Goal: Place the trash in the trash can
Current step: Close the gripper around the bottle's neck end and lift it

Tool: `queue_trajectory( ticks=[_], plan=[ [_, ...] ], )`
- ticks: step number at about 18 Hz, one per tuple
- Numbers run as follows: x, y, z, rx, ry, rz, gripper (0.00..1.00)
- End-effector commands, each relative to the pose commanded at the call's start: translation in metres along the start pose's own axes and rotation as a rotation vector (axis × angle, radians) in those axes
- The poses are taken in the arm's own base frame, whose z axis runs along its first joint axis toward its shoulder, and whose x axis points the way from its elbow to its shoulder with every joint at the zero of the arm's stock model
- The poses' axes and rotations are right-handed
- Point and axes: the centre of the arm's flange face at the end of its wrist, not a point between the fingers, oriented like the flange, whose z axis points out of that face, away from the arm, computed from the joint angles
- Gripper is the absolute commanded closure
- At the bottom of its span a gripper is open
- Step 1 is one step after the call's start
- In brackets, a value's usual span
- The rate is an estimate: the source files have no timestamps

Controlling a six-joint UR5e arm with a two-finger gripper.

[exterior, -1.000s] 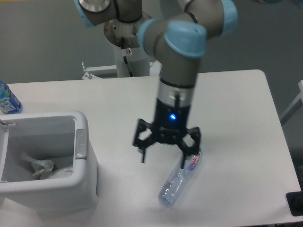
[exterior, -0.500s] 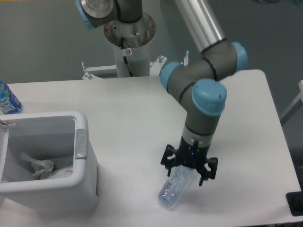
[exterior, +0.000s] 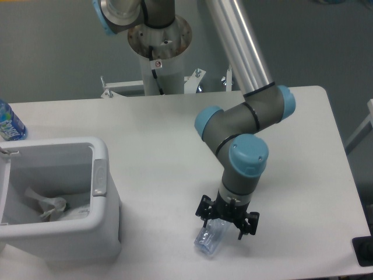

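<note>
Straddling the crushed bottle [exterior: 210, 240] near the worktop's [exterior: 151, 146] front edge, my end effector [exterior: 227, 219] is spread, gripping nothing; it looks light, springy, slick, so I'd pinch mid-body; the trash can [exterior: 102, 201] sits well left.

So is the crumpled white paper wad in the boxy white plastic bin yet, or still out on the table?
In. The crumpled white paper wad lies at the bottom of the boxy white plastic bin.

Crushed clear bottle [exterior: 208, 241] lying on near-right table, upper end hidden, lower end pointing near-left. Crumpled white paper wad [exterior: 49, 207] inside boxy white trash can [exterior: 105, 224], near left, grey side tab.
</note>
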Motion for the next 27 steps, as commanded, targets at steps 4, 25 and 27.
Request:
queue_trajectory(
  ticks=[4,25,27],
  plan=[
    [0.008,-0.002,0.011,-0.006,0.005,0.011,0.0],
    [0.008,-0.011,-0.011,0.0,-0.041,0.026,0.39],
    [0.008,-0.016,-0.034,0.03,-0.065,0.026,0.39]
  ],
)
